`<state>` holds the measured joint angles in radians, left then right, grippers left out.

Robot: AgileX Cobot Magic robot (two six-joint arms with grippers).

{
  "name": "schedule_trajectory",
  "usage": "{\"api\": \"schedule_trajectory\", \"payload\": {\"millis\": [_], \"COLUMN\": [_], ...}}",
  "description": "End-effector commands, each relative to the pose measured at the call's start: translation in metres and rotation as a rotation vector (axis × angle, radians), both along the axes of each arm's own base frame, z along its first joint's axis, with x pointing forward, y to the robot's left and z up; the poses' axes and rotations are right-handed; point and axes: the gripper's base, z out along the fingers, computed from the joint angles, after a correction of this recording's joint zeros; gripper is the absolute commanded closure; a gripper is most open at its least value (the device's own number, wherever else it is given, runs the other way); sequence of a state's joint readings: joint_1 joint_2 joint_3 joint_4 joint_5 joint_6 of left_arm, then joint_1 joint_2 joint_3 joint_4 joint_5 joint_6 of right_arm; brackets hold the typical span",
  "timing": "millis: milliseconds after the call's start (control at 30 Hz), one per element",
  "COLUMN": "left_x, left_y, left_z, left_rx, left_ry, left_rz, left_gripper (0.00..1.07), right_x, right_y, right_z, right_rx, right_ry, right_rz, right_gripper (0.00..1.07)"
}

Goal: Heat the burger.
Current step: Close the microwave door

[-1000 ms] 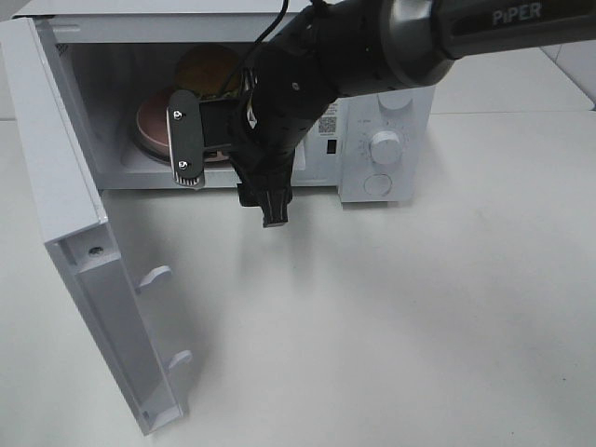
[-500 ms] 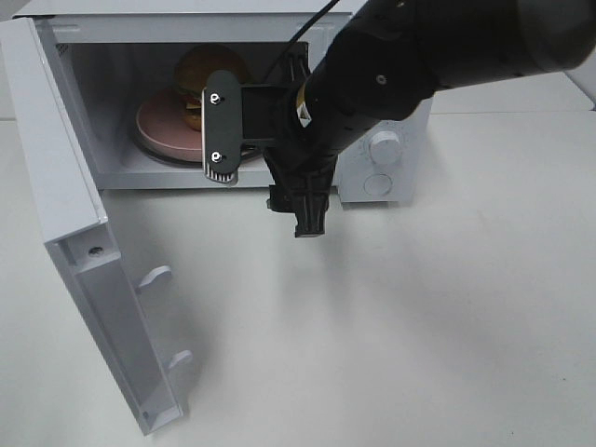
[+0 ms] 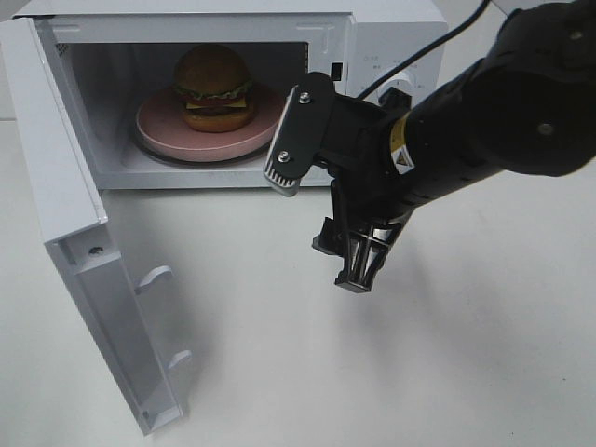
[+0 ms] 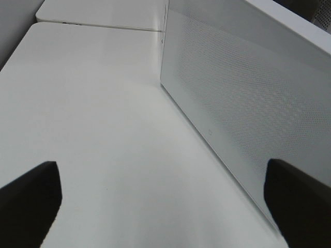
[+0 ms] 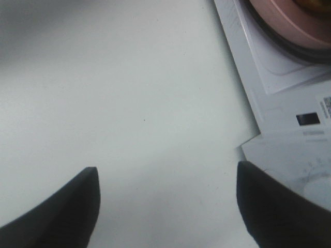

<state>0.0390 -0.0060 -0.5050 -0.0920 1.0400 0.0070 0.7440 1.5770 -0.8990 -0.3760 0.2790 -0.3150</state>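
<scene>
Sitting on a pink plate [image 3: 158, 135] inside the open microwave [image 3: 372, 37], the burger [image 3: 214, 88] shows whole only from above; the right wrist view catches just plate rim and a bit of burger. Empty, the left fingers [image 4: 28, 201] and right fingers [image 5: 57, 212] gape.

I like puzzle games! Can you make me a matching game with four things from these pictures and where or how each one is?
Things:
1. burger
2. plate
3. microwave door
4. right gripper

Places or states:
A. swung wide open
B. pink, inside the microwave
C. sitting on the plate
D. empty, jaws apart, outside the microwave

Pairs: 1-C, 2-B, 3-A, 4-D
</scene>
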Motion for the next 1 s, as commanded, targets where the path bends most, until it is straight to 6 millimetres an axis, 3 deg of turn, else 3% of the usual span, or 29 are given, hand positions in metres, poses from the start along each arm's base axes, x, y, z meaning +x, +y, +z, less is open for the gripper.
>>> {"api": "schedule_trajectory", "payload": {"millis": [33,267,467,800,1000], "left_x": [-0.003,-0.003,-0.003,-0.003,-0.003], "left_y": [-0.001,-0.001,-0.001,-0.001,-0.001], "left_z": [0.0,0.0,0.0,0.0,0.0], "left_rx": [-0.011,-0.011,-0.011,-0.011,-0.011], "left_ry": [-0.025,-0.025,-0.025,-0.025,-0.025], "left_rz": [0.001,0.001,0.001,0.001,0.001], "left_gripper": [0.07,0.07,0.07,0.07,0.07], "right_x": [-0.009,-0.038,-0.056,-0.092,-0.109], "right_y": [-0.009,-0.039,-0.062,-0.099,-0.114], "right_z": [0.005,0.02,0.036,0.057,0.071], "right_rx": [0.066,0.192,0.185,0.053,0.079], "right_ry": [0.018,0.096,0.168,0.255,0.259], "right_rz": [-0.083,-0.339,-0.525,-0.663,-0.688], "right_gripper": [0.35,0.35,0.35,0.36,0.36]}}
